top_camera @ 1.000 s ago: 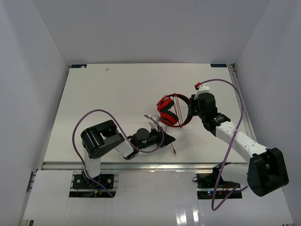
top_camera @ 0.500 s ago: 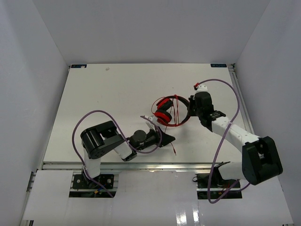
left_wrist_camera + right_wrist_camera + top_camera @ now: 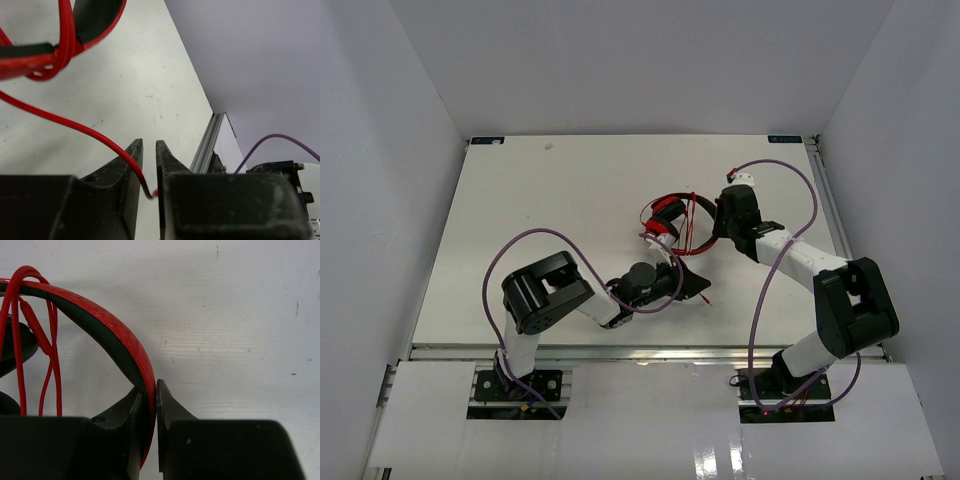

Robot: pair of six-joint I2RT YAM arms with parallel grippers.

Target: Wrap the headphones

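The red headphones point(image 3: 668, 218) stand on edge at the middle of the white table point(image 3: 550, 210), with the thin red cable looped over the band. My right gripper point(image 3: 719, 222) is shut on the red and black headband point(image 3: 111, 326), pinched between both fingers point(image 3: 149, 386). Loops of the cable point(image 3: 20, 365) hang on the left of that view. My left gripper point(image 3: 704, 286) is held low over the table, just in front of the headphones. Its jaws point(image 3: 149, 146) stand a little apart, and the cable's free end point(image 3: 75, 127) runs loosely between them, bent at the tip.
Purple robot cables point(image 3: 790, 250) arc over both arms. The table's metal front rail point(image 3: 620, 350) runs close in front of the left gripper. White walls close in the left, right and back sides.
My right gripper has carried the headphones left and toward the back. The left gripper has moved right, closer to them, and its jaws have parted slightly around the cable end.
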